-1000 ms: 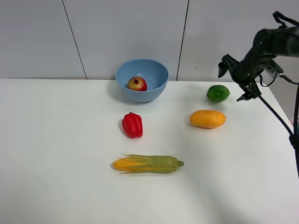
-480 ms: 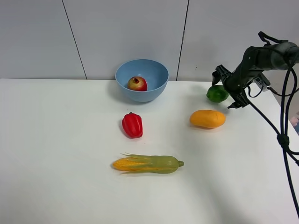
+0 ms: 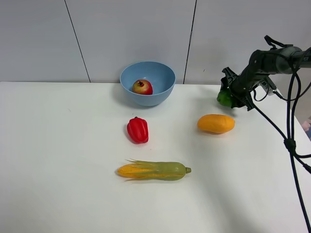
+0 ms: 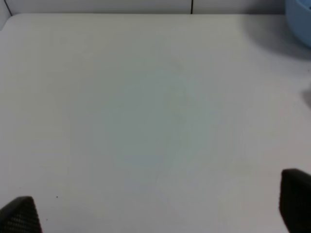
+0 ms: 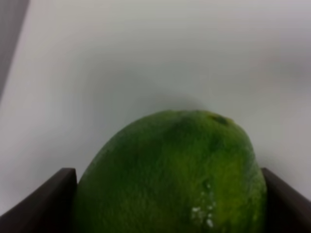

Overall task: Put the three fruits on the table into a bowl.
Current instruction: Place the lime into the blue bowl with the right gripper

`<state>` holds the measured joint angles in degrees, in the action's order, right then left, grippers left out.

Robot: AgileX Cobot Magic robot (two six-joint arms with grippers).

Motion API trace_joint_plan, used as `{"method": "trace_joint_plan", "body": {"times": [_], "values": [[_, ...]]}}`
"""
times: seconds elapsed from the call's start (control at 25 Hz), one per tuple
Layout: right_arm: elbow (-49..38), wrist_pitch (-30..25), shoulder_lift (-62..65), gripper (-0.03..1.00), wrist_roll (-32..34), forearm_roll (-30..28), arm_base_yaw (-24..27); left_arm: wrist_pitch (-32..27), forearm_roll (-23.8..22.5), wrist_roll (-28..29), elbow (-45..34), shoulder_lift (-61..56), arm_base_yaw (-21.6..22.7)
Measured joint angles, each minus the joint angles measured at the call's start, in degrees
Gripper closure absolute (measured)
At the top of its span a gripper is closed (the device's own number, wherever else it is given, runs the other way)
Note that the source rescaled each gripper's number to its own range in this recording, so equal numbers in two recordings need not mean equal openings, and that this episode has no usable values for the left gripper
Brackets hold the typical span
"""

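The green lime lies on the white table at the back right. My right gripper is down over it, closed on it, with one finger on each side; in the right wrist view the lime fills the gap between the fingers. The orange-yellow mango lies on the table just in front of the lime. The red pomegranate sits inside the light-blue bowl at the back centre. My left gripper is open and empty over bare table; it does not show in the high view.
A red bell pepper lies in front of the bowl. A yellow-green corn cob lies nearer the front. The bowl's edge shows in the left wrist view. A wall stands right behind the table, and cables hang at the right.
My right gripper has come down and leftward from above the table's back right onto the lime, and now straddles it. The fruits, pepper, corn and bowl have not moved.
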<state>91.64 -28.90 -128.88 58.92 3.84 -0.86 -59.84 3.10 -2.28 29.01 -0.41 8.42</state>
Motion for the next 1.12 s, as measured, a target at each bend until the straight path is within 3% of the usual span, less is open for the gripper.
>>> {"method": "trace_joint_plan", "body": {"times": [0.16, 0.28, 0.4, 0.48, 0.56, 0.64, 0.76, 1.12], "values": [[3.5, -0.1, 0.9, 0.82, -10.7, -0.9, -1.4, 0.0, 0.0, 0.0, 0.0, 0.0, 0.0], [5.9, -0.7, 4.4, 0.82, -29.2, -0.6, -5.4, 0.0, 0.0, 0.0, 0.0, 0.0, 0.0], [9.0, -3.1, 8.5, 0.82, -53.3, 2.5, -11.6, 0.0, 0.0, 0.0, 0.0, 0.0, 0.0], [11.3, -4.1, 9.9, 0.82, -65.7, 6.4, -16.1, 0.0, 0.0, -0.1, 0.0, 0.0, 0.0], [13.4, -3.9, 10.0, 0.82, -74.1, 9.1, -20.4, 0.0, 0.0, -0.1, 0.0, 0.0, 0.0], [15.1, -2.9, 9.1, 0.82, -78.2, 10.3, -23.5, 0.0, 0.0, -0.1, 0.0, 0.0, 0.0], [17.2, -0.8, 6.1, 0.82, -79.5, 10.6, -26.1, 0.0, 0.0, -0.1, 0.0, 0.0, 0.0], [19.3, 1.7, -2.7, 0.82, -77.7, 3.7, -26.6, 0.0, 0.0, 0.0, 0.0, 0.0, 0.0]]}}
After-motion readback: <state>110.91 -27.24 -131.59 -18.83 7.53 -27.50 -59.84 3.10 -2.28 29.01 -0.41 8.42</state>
